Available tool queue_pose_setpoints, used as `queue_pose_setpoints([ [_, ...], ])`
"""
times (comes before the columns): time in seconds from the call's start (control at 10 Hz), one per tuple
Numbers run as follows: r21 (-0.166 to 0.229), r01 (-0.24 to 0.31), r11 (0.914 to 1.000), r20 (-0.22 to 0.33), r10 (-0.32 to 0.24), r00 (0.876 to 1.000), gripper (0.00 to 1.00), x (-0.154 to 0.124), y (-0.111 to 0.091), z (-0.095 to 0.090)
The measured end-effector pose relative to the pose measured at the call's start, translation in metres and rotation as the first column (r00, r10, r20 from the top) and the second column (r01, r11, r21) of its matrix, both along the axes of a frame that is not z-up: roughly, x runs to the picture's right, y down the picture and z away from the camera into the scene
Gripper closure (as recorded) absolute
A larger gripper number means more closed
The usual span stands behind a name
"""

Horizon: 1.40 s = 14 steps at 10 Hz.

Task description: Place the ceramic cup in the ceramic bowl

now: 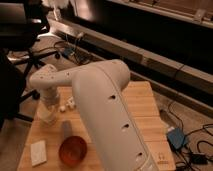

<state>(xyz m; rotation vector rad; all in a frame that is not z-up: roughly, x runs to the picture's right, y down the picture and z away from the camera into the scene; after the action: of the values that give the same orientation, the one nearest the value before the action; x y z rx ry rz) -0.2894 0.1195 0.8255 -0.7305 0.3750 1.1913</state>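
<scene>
off-white ceramic cup (48, 118) directly under claw (48, 106), up-left of ceramic bowl (73, 150); claw's hold: cannot tell

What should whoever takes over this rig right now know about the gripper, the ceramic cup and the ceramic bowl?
Gripper: pointing down at the left side of the wooden table, right over the ceramic cup. Whether it has a hold on the cup cannot be told.
Ceramic cup: upright at the table's left, behind the bowl and apart from it.
Ceramic bowl: near the front edge, nothing seen inside; a white block lies to its left.
Done: gripper is at the cup.
Left: confirm the grip, lift, carry to the bowl, set the cup inside.
</scene>
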Motion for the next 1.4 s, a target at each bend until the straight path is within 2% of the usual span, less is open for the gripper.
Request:
queue_pose_setpoints([
  [0.1,-0.006,0.001,1.0,0.007,-0.001,1.0,0.99,0.003,-0.004,-0.009],
  [0.2,-0.009,0.003,0.9999,0.026,-0.003,1.0,1.0,0.014,-0.015,-0.031],
  [0.5,0.018,0.002,0.9998,0.055,-0.003,0.998,1.0,0.055,-0.036,-0.087],
  [0.6,0.024,0.005,0.9997,0.057,-0.006,0.998,1.0,0.065,-0.037,-0.098],
  [0.7,0.034,0.018,0.9992,0.058,-0.02,0.998,1.0,0.086,-0.034,-0.122],
  [1.0,0.039,0.049,0.998,0.092,-0.053,0.994,1.0,0.118,-0.009,-0.168],
  [1.2,0.045,0.101,0.9939,0.128,-0.106,0.986,1.0,0.133,0.018,-0.191],
  [1.4,0.054,0.154,0.9866,0.14,-0.16,0.977,1.0,0.147,0.043,-0.2],
])
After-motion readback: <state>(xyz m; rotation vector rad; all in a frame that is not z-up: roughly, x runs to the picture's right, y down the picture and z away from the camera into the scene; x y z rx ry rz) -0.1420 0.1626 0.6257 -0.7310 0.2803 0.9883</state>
